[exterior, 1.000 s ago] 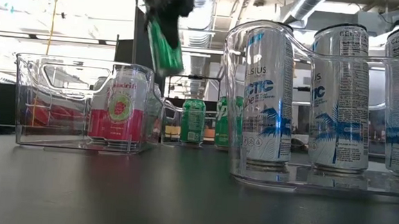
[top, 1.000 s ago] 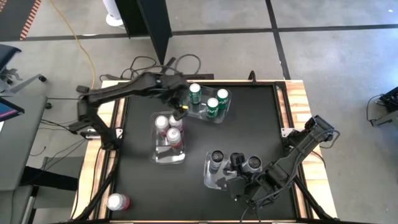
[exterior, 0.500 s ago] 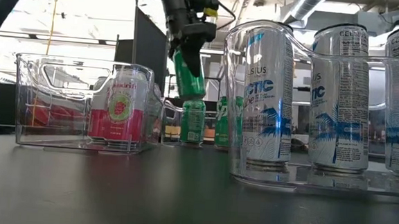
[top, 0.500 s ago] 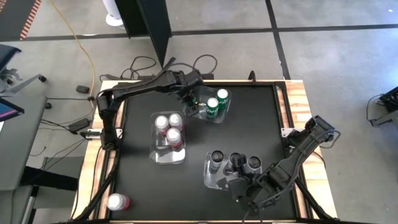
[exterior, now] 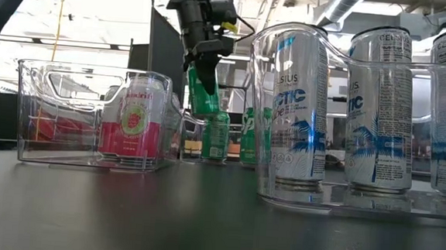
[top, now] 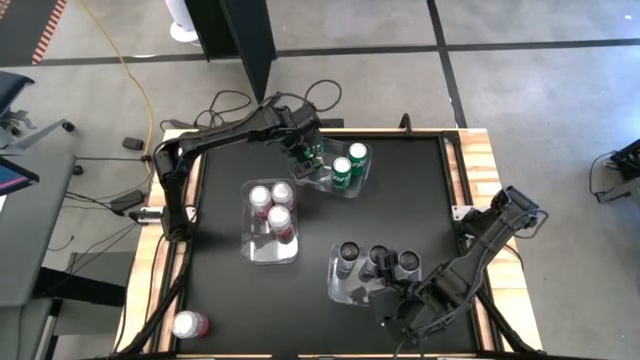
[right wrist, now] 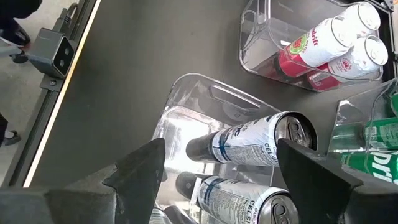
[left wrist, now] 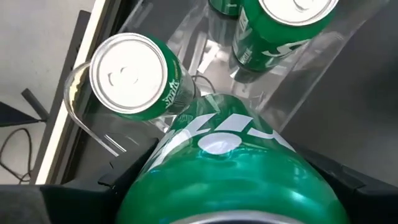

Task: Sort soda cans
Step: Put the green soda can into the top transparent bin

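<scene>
You're carrying a green can in the left gripper, fingers pinching its sides, tilted, hanging just over the near-left end of the far bin. Since 1 s ago it's been coming across from above the pink-can bin and dropping; half a sec ago it was higher, now its base is getting near the top of the green can already standing there. Two more green cans are standing in that bin w/ it, so this looks like the 4th and last green one: that colour is nearly done, only the release is left.

Pink bin is holding three cans; a fourth pink can is standing upright by the front-left table corner, well apart. Near bin is holding the silver-white cans.

Right gripper is waiting over that bin, fingers spread, holding nothing, drawn back a bit from the middle can since 1 s ago.
</scene>
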Motion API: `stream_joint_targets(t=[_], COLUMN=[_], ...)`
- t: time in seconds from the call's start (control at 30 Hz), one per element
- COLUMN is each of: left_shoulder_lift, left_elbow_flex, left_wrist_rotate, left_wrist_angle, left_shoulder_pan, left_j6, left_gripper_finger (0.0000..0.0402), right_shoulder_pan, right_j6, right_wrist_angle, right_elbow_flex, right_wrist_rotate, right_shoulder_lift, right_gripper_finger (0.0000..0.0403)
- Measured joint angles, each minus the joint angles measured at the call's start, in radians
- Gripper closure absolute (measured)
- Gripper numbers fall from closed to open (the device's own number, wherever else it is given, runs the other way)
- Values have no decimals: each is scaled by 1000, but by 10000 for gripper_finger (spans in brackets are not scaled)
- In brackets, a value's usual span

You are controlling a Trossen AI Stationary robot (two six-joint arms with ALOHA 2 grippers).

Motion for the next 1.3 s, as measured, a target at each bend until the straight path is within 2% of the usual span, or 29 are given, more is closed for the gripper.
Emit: stream_joint_targets(t=[0.23,0.8,1.3], left_shoulder_lift=[42,190,194], left_elbow_flex=[-2,-2,-2], left_wrist_rotate=[30,2,-1], left_wrist_angle=[18,3,21], left_shoulder_pan=[7,20,20], left_j6=[11,30,22], left_gripper_finger=[107,107,107], right_shoulder_pan=[6,6,5], right_j6=[11,26,25], right_wrist_angle=[1,-22,-22], right_elbow_flex=[0,0,0], right_wrist_rotate=[0,1,2], right_shoulder_lift=[0,0,0], right_gripper_finger=[77,77,77])
